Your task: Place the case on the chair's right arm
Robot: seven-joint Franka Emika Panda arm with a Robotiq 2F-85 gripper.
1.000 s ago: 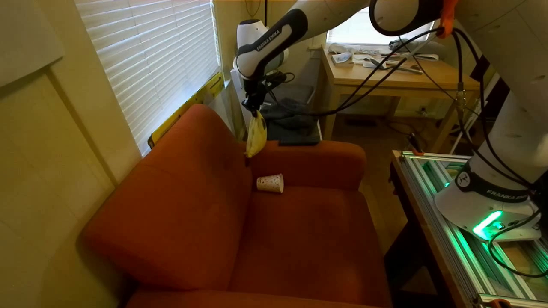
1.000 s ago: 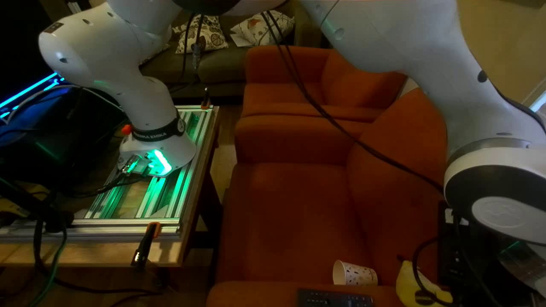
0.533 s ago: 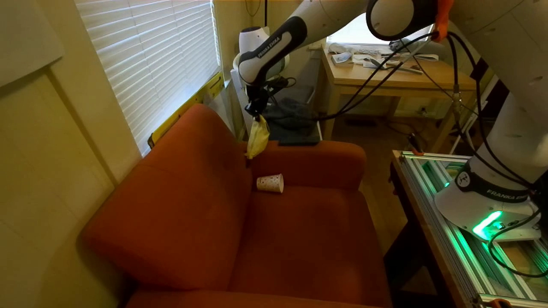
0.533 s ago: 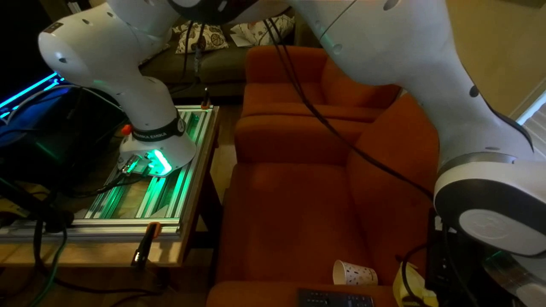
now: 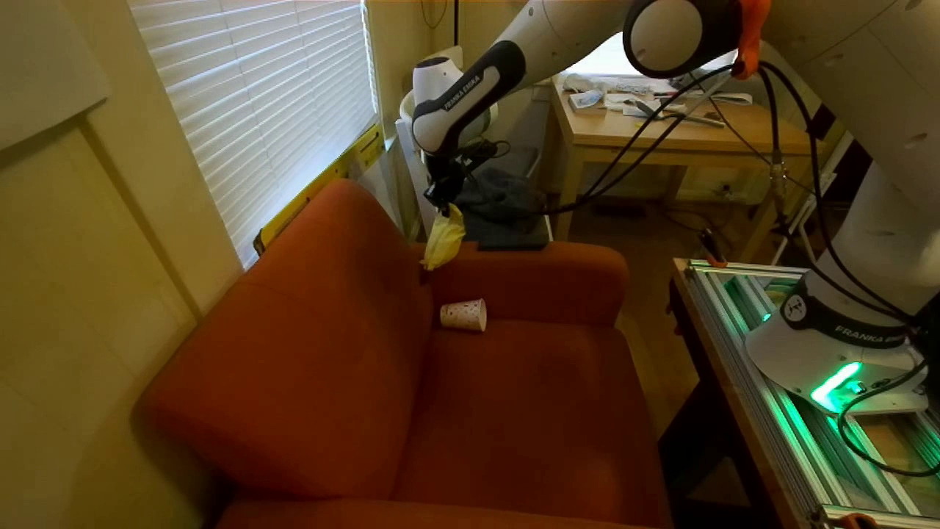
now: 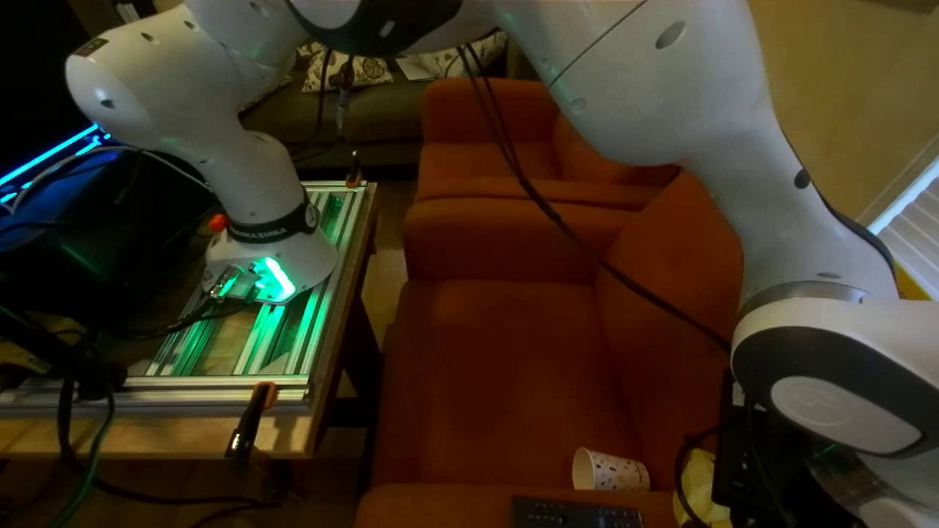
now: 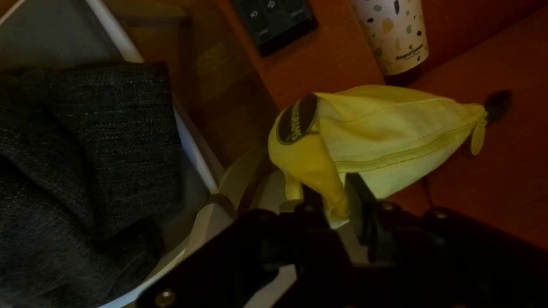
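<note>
The case point(image 5: 445, 239) is pale yellow, banana-shaped and zipped. My gripper point(image 5: 444, 209) is shut on its upper end, and the case hangs down. In the wrist view the case point(image 7: 398, 132) is creased and folded near the gripper point(image 7: 332, 192); one finger point(image 7: 358, 192) shows against it. The chair's right arm point(image 5: 565, 275), rust-orange and padded, lies under and beside the case. The arm also shows in an exterior view point(image 6: 433, 507) and in the wrist view point(image 7: 325, 77). The case's lower tip is near where arm and backrest meet; I cannot tell whether it touches. An exterior view shows the case point(image 6: 700, 480) partly hidden by cables.
A speckled paper cup point(image 5: 464, 315) lies on the seat against the arm's inner side. A black keypad point(image 7: 278, 21) lies on the arm. A dark cloth point(image 7: 85, 149) on a white chair point(image 7: 195, 147) is just beyond the arm. The orange backrest point(image 5: 316, 353) rises beside the case.
My gripper has moved down and slightly toward the front of the armchair. The case's upper end went with it; its lower tip hardly moved, and the case looks more tilted and crumpled.
</note>
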